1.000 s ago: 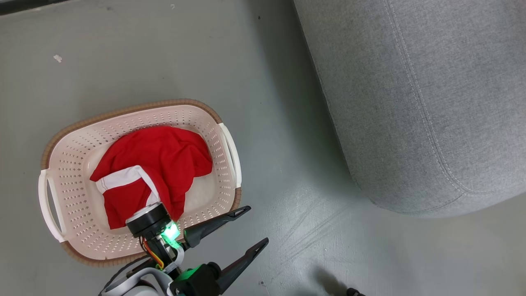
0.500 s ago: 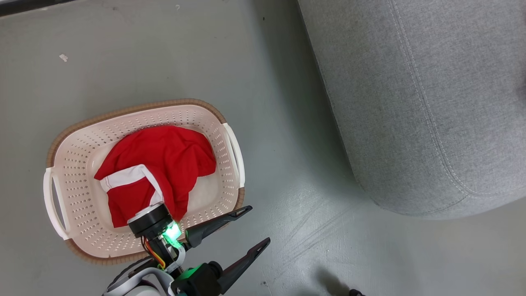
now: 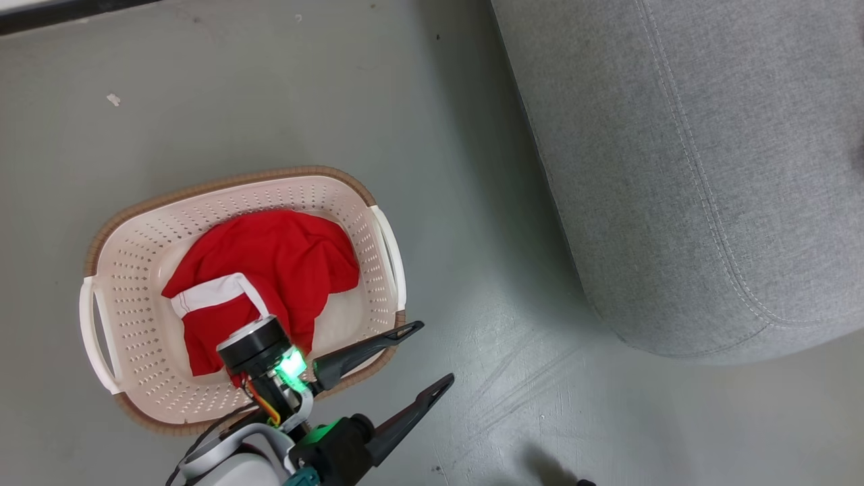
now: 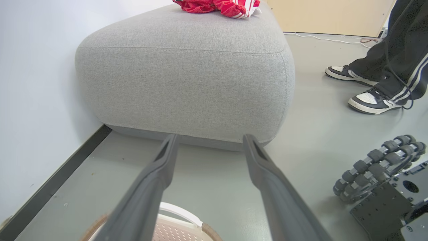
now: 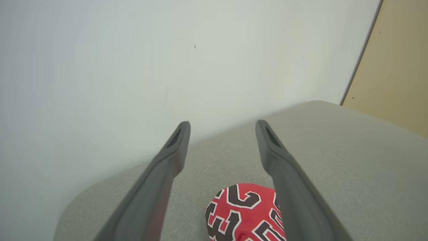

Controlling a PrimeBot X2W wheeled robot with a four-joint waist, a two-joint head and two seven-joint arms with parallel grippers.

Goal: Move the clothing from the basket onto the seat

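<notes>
A plain red garment with white trim (image 3: pixel 270 270) lies crumpled in the cream basket (image 3: pixel 135 223) on the grey floor. My left gripper (image 3: pixel 435 352) stands open and empty just past the basket's near right corner, its fingers pointing toward the seat (image 3: pixel 675 169). In the left wrist view its open fingers (image 4: pixel 210 138) frame the grey seat (image 4: pixel 187 80), with the basket's rim (image 4: pixel 180 231) below and a red jersey (image 4: pixel 220 5) on the seat's top. My right gripper (image 5: pixel 224 123) hangs open above the seat (image 5: pixel 334 160), over the red jersey with black lettering (image 5: pixel 245 211), not touching it.
A person's feet in black-and-white shoes (image 4: pixel 371 100) stand on the floor right of the seat. My wheeled base (image 4: pixel 378 167) is at the lower right. A white wall (image 4: pixel 33 83) with a dark skirting runs along the seat's left side.
The head view has shifted slightly, so basket and seat sit a little lower right. My left gripper has edged a little forward along the basket's corner. Both grippers remain open.
</notes>
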